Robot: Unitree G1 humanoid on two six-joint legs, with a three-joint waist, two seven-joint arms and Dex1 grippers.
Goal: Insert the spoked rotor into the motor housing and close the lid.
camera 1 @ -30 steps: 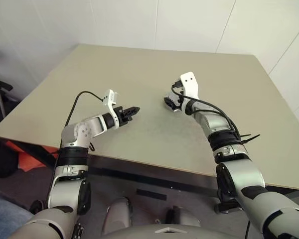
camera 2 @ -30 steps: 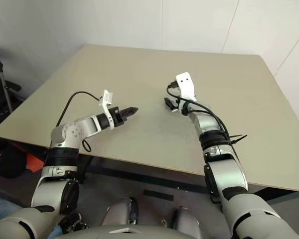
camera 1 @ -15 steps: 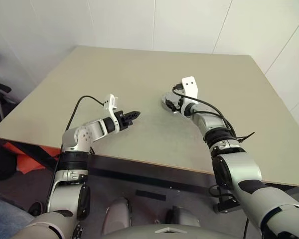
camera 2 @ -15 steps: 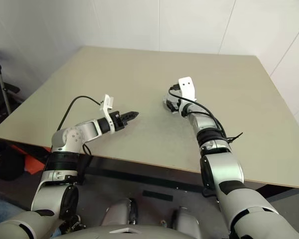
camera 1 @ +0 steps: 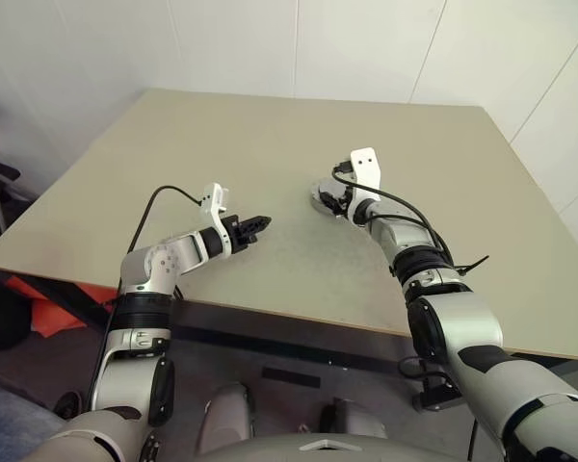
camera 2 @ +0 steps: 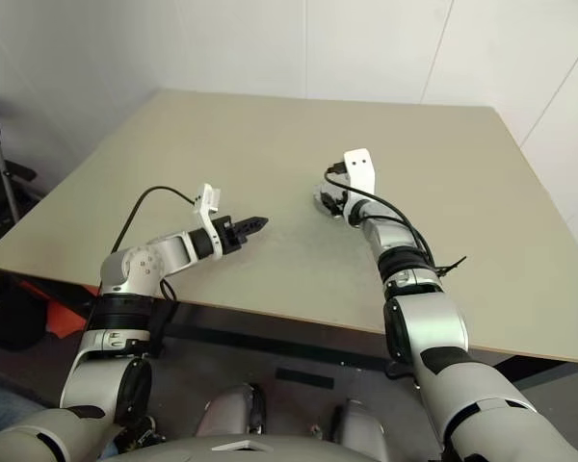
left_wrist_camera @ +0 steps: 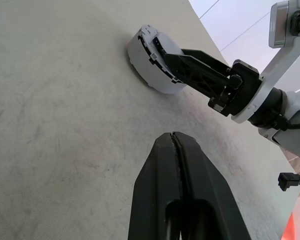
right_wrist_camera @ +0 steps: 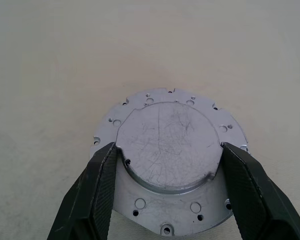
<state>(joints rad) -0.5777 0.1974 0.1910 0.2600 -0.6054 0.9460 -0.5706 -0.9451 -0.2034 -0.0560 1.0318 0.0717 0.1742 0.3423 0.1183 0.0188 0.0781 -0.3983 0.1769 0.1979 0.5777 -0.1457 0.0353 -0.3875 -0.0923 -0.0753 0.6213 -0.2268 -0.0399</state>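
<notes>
Right claw point(right_wrist_camera: 167, 192): I see its fingers flanking the motor housing point(right_wrist_camera: 170, 160), touching its raised disc. Left claw point(left_wrist_camera: 176, 150) shut, empty. No legible markings; beige worktop point(camera 1: 222, 144), white walls.

No readable text, labels, brands or numbers on anything; motor housing point(right_wrist_camera: 172, 165) face bare, scratched metal only
</notes>
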